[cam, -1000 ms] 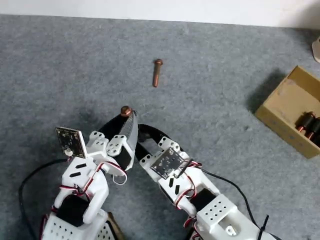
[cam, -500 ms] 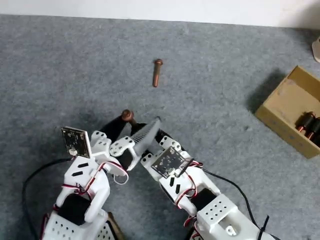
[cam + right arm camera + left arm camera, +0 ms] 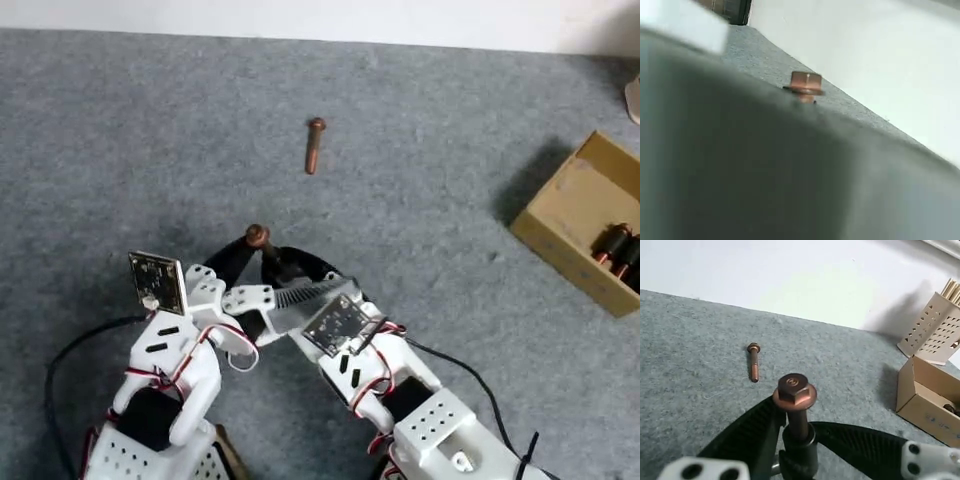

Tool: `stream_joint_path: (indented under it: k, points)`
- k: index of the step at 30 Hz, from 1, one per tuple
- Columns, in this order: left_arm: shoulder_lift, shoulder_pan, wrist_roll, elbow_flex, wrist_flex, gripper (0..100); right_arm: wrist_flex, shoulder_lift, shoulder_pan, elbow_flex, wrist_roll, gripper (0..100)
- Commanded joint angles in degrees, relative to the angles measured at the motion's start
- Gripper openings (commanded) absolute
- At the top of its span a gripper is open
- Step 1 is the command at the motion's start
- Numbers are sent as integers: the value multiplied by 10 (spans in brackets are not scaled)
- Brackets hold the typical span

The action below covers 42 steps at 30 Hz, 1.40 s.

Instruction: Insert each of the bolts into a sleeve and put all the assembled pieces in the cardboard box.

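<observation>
Left end effector (image 3: 298, 266) has spread wide.

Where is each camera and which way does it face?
High view: overhead, looking down on the table; left arm and right arm at bottom.
Left wrist view: low, facing across the table past the sleeved bolt; black jaws flank it.
Right wrist view: behind a dark surface, that bolt's head above it.
Shared: high and left wrist both show the loose bolt and cardboard box.

You had a grey felt-covered table (image 3: 120, 110), with one bolt (image 3: 314, 146) lying loose at twelve o'clock and the cardboard box (image 3: 568, 205) at three o'clock.
</observation>
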Motion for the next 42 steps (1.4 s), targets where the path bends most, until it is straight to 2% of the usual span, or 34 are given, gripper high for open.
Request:
stream_joint_path:
  k: [1, 9, 13, 17, 25, 31, 35, 38, 42]
  points:
    - [-6, 7, -6, -5, 2, 620, -5, -19, 6, 71, 4, 5]
    - [-6, 3, -4, -11, 9, 649, -5, -19, 12, 70, 5, 5]
    - [-6, 12, -6, -50, 77, 649, -5, -18, 41, 53, 2, 5]
    - [-6, 36, -7, -80, 129, 649, -5, -18, 52, 45, -33, 5]
    - [-6, 36, -12, -80, 131, 649, -5, -18, 58, 43, -33, 5]
    - [-3, 13, -15, -41, 94, 649, 1, -15, 117, 19, -36, 5]
    - [-3, 23, -14, -38, 91, 648, 2, -15, 140, 14, -37, 5]
    - [-2, 25, -14, -36, 91, 648, 45, -15, 151, -12, -45, 5]
    - [-2, 25, -12, -36, 91, 648, 164, -15, 203, -95, -115, 5]
